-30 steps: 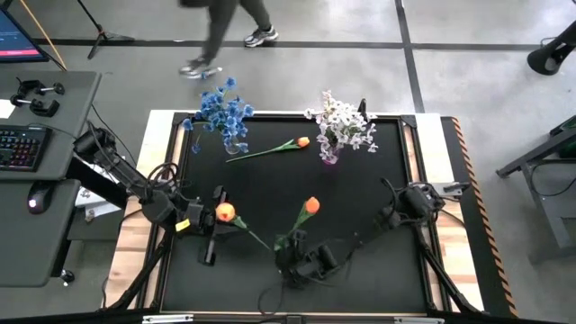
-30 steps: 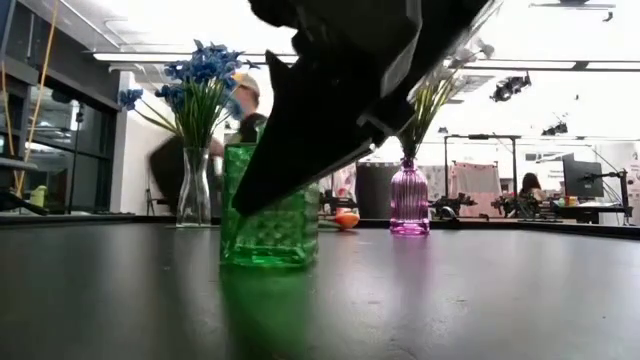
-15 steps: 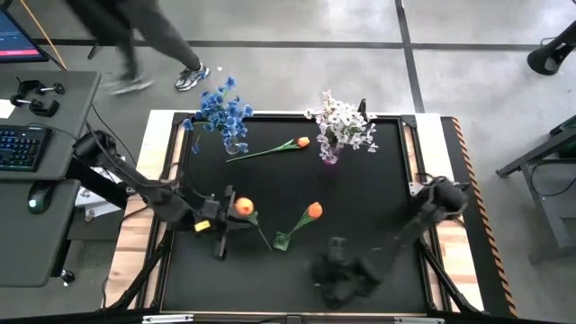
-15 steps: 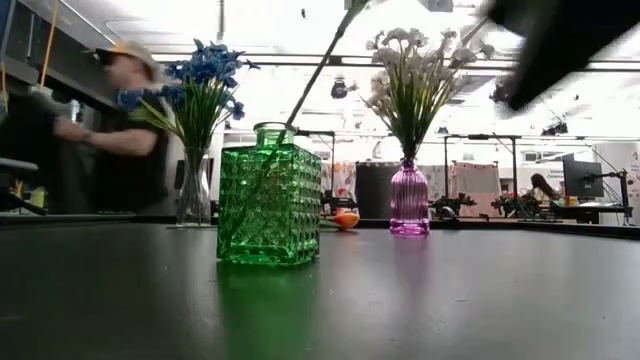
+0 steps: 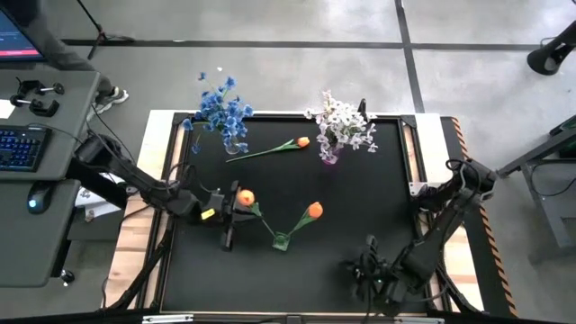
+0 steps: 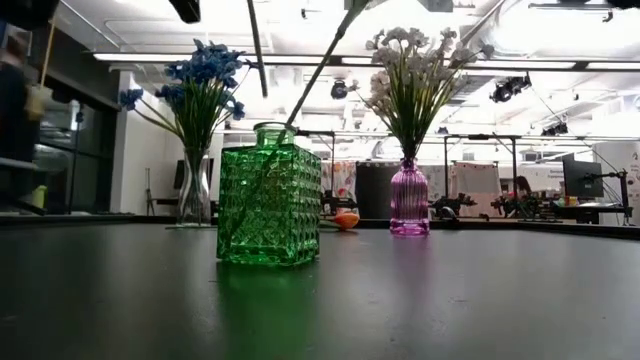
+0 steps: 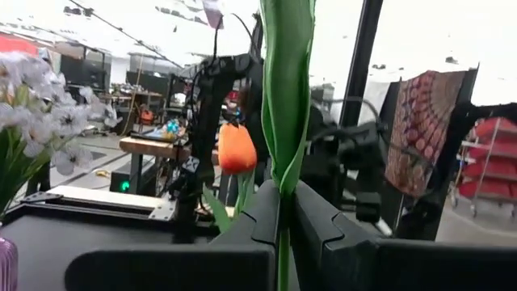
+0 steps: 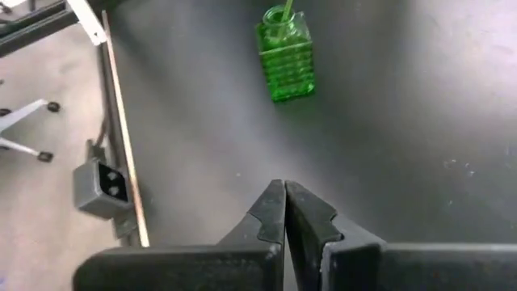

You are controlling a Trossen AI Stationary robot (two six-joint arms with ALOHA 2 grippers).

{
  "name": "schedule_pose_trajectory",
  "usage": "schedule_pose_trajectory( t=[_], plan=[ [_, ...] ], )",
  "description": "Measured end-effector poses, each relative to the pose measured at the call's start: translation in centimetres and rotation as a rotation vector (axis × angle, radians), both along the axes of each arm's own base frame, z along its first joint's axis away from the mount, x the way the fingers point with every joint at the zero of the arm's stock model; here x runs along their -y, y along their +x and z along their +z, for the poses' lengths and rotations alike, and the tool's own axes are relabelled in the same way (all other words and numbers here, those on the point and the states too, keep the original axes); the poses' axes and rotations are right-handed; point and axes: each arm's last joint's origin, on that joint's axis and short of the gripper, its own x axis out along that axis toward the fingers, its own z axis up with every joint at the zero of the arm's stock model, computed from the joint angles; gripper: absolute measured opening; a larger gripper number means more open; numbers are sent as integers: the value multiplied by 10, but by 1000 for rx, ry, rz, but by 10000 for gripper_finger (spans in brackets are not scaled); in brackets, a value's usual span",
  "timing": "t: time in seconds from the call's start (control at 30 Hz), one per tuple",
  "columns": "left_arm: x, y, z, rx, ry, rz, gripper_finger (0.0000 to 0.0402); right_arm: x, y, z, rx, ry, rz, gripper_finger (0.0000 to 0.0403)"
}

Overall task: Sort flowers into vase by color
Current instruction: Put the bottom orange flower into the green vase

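My left gripper is left of the green glass vase and shut on an orange tulip. The tulip's thin stem slants down toward the vase mouth. A second orange tulip stands with its stem in the green vase and leans toward the table's right. A third tulip lies flat between the two far vases. My right gripper is shut on nothing, above the table near its near edge, right of the green vase. My left gripper pinches the tulip's green stem between its two fingers, close below the blossom. The fingers come level from the table's left and lie across the stem. The tulip is lifted clear and tilted, its lower end hanging just above the green vase.
Blue flowers stand in a clear vase at the far left, white flowers in a purple vase at the far middle. The dark tabletop has open room at the centre and right. A desk with a keyboard stands left of the table.
My right gripper has drawn back from the green vase toward the near right, leaving the second tulip standing in it. My left gripper has carried its tulip rightward, toward the green vase. A person beyond the far edge has walked off to the left.
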Motion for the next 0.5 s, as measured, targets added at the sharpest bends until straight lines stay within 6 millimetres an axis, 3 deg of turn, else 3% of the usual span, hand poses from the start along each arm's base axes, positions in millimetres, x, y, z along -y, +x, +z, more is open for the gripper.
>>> schedule_pose_trajectory(
  t=[0.5],
  plan=[
    [-10, 11, -10, -39, 15, -59, 0, 9, 12, 1, -5, -31, -6, 0]
  ],
)
